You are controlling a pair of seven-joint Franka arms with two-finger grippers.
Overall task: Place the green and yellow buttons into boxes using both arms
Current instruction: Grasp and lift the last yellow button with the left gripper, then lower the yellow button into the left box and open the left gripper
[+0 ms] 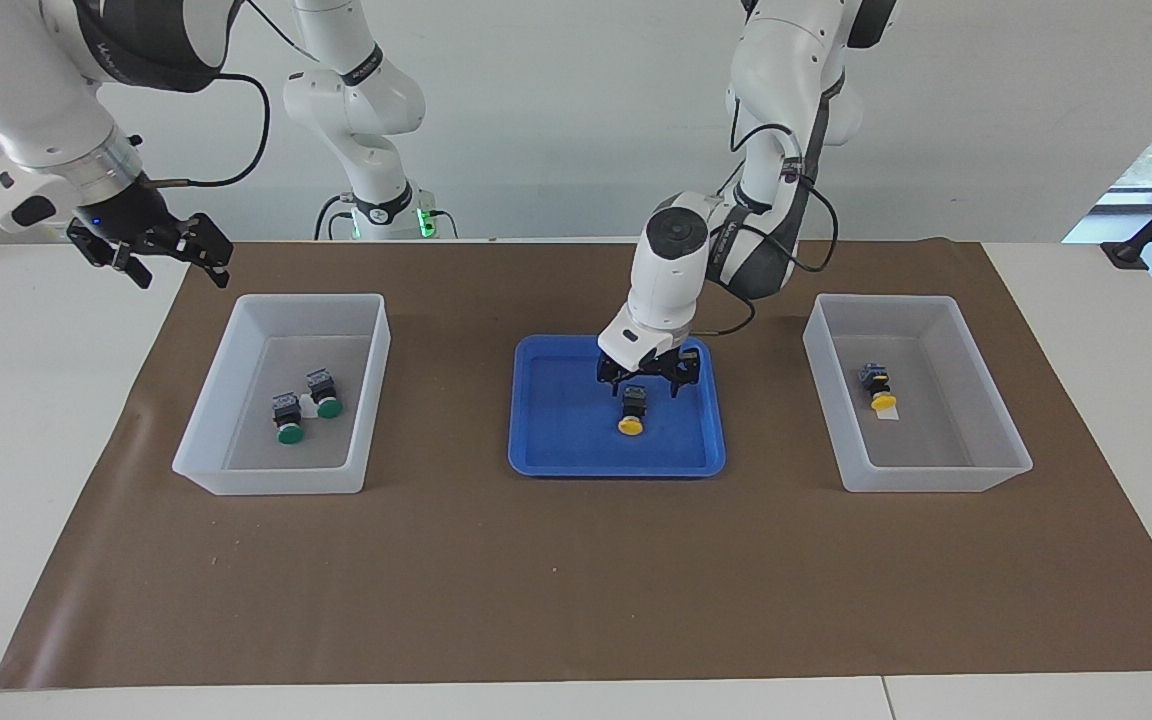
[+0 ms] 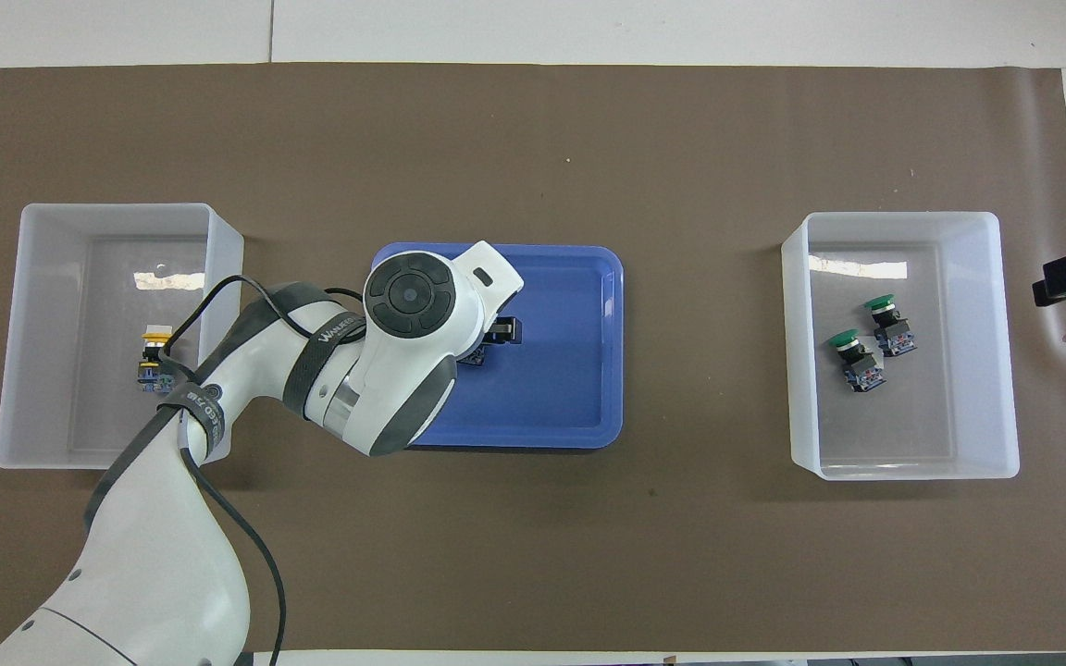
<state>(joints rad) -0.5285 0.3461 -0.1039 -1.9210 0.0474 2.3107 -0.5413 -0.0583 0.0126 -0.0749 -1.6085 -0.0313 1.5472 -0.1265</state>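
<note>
My left fingers (image 1: 648,378) hang open over the blue tray (image 1: 546,440) on the desk (image 1: 536,580)

Boxes flank me: one box (image 1: 986,470) holds a yellow button (image 1: 879,389); the other box (image 1: 226,478) holds both green buttons (image 1: 304,405); my right fingers (image 1: 168,258) wait, open, beside it; the last yellow button (image 1: 631,413) sits just beneath my left fingers.

Two white jointed arms (image 1: 671,270), dark grey joint bands, looped black cables; lettering on bands seemingly illegible

**Layout on the table**

Tray (image 1: 696,450) sitting mid-table (image 1: 36,400), btwn two boxes. One button (image 1: 632,409) lying in tray, left claw (image 1: 648,377) hanging just over it. Box (image 1: 376,350) at right arm's end holding two buttons (image 1: 289,417) (image 1: 323,393) side by side; box (image 1: 986,400) at left arm's end holding one (image 1: 877,386). Right claw (image 1: 151,255) hanging over table edge by its box.
</note>
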